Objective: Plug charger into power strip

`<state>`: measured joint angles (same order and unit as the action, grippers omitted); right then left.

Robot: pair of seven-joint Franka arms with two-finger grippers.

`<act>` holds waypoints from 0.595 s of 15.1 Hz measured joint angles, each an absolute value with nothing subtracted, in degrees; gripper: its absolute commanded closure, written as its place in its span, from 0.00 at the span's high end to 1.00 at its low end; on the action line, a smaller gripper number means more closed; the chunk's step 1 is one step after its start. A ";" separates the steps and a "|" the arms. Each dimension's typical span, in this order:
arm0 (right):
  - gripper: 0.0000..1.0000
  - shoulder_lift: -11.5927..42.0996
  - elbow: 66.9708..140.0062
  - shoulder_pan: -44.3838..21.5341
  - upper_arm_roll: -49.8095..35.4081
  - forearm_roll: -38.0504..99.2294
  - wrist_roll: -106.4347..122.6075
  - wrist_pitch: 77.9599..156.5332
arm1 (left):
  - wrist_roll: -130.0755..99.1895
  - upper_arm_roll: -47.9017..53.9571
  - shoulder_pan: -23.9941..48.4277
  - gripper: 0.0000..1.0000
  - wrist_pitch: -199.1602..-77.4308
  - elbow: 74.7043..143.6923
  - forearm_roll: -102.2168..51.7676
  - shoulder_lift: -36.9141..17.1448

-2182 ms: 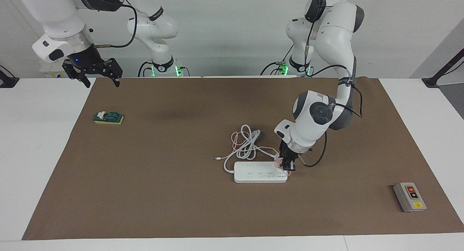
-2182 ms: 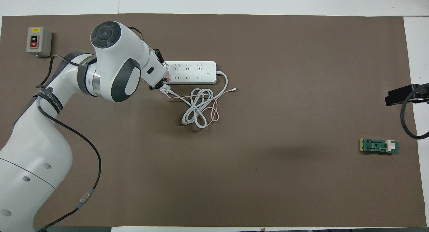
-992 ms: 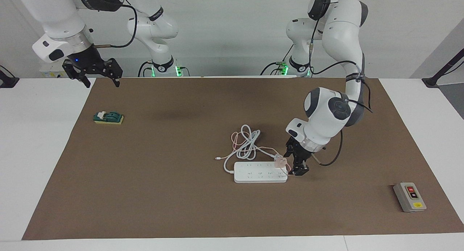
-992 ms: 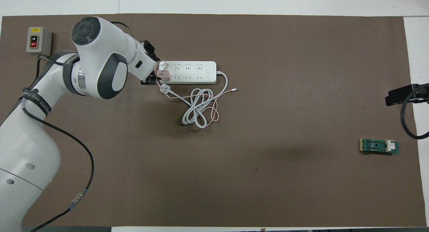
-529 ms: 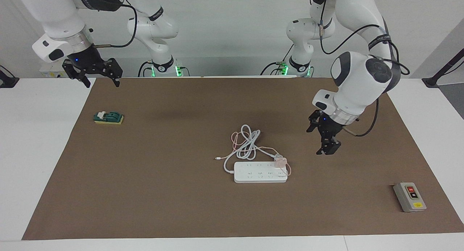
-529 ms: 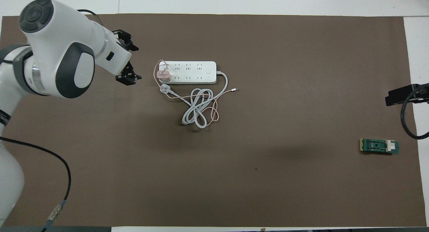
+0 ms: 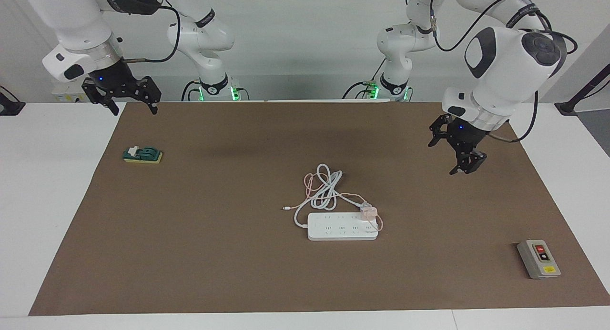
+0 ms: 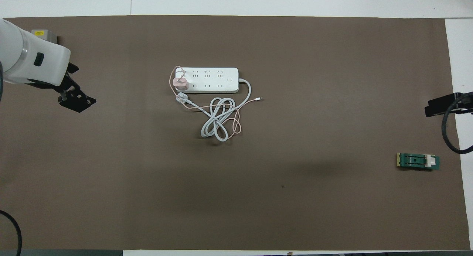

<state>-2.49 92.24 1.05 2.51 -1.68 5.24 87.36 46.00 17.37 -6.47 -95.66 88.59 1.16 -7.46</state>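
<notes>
Left gripper (image 7: 456,151), fingers spread and empty, hangs over bare mat while the charger (image 7: 369,214) sits on the power strip (image 7: 340,226), apparently plugged in; right gripper (image 7: 121,95) waits.

No legible text, even on the grey button box (image 7: 538,259).

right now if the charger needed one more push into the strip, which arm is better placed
Left, probably. The left gripper hangs open over the mat some way off from the power strip's end, where the charger sits; the right gripper waits over the mat's corner.
</notes>
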 measured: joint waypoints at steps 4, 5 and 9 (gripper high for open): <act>1.00 -2.49 92.24 0.71 2.49 -1.68 5.24 87.36 | 21.86 17.28 -6.49 1.00 -93.84 88.73 1.51 -6.77; 1.00 -2.49 92.24 0.51 2.49 -1.68 5.24 87.36 | 16.70 17.21 -6.53 1.00 -93.77 88.73 1.57 -6.74; 1.00 -2.51 92.24 0.23 2.49 -1.68 5.24 87.36 | 9.08 17.00 -6.66 1.00 -92.87 88.73 1.59 -5.92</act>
<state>-2.51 92.24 0.23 2.49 -1.68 5.24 87.36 9.08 17.00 -6.66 -92.87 88.73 1.59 -5.92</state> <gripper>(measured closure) 0.000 0.000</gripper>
